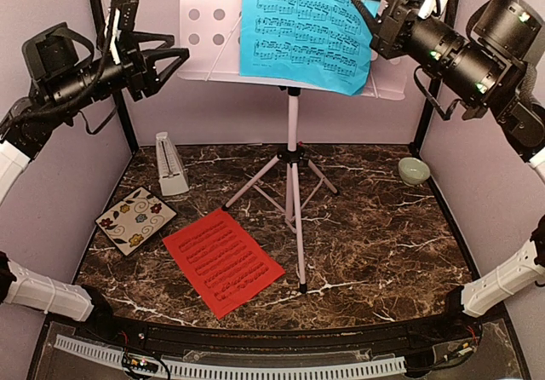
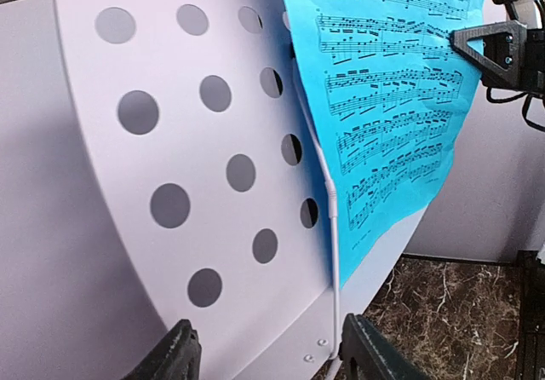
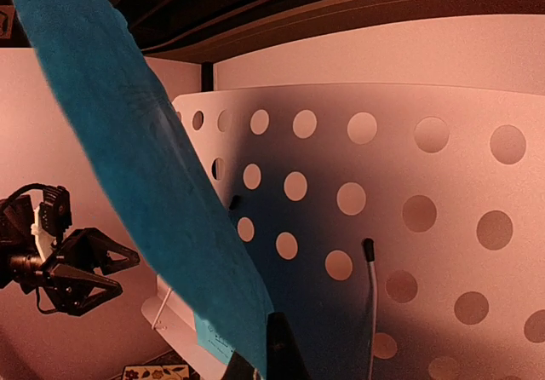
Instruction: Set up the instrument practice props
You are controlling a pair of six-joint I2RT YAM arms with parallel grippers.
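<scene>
Inside encl. (image 1: pixel 213 116) — 1 stand (image 1: pixel 209 39), 2 sheets (image 1: pixel 311 26) (image 1: pixel 223 262), 1 metronome (image 1: pixel 170 167).

Lt side of marble table (image 1: pixel 383 244): floral coaster (image 1: pixel 134 220); far rt: sm. green bowl (image 1: pixel 414 170).

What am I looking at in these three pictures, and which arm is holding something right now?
Two robot arms with two-finger jaws work over a marble table. The wide picture looks down from above and behind them; the other two come from cameras on each wrist. A white music stand stands at the centre. The right arm has its jaws closed on the blue sheet against the stand; the left arm has open, empty jaws. On the table are a red sheet, a metronome, a floral coaster and a green bowl.
</scene>
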